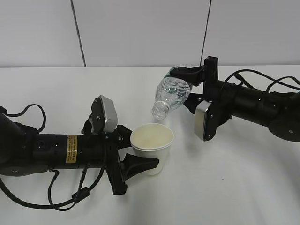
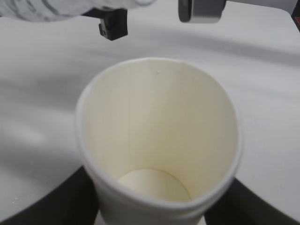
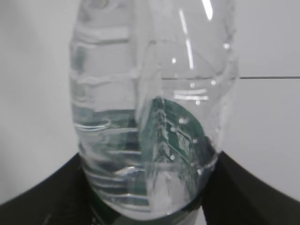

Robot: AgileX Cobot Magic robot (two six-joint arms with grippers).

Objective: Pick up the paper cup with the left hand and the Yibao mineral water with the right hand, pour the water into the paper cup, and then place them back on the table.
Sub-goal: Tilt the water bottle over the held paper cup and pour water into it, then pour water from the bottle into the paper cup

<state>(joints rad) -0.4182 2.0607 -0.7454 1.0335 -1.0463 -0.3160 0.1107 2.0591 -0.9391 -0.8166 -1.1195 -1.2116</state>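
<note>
Exterior view, reading from nine o'clock across to three: the left hand point(image 1: 56, 150), a black cylindrical arm with a yellow sticker, reaches in, its tool point(image 1: 133, 157) clasped around the paper cup point(image 1: 152, 147), which sits upright low over the white desk point(image 1: 243, 187); whether it touches the desk I cannot tell. At about one o'clock from the cup, the Yibao mineral water point(image 1: 172, 95) hangs tilted, neck down toward seven o'clock, its open mouth just above and beside the cup's rim, gripped by the tool point(image 1: 194, 84) of the right hand point(image 1: 253, 105). No stream shows yet. To pour well, I judge the mouth should come further over the cup's centre before tipping more, slowly, with the cup held level. The cup is pale cream, matte, tapered, with a rolled rim slightly squeezed out of round, and its bottom looks dry in the left wrist view. The bottle is clear, ribbed, thin plastic with a dark green label.
</note>
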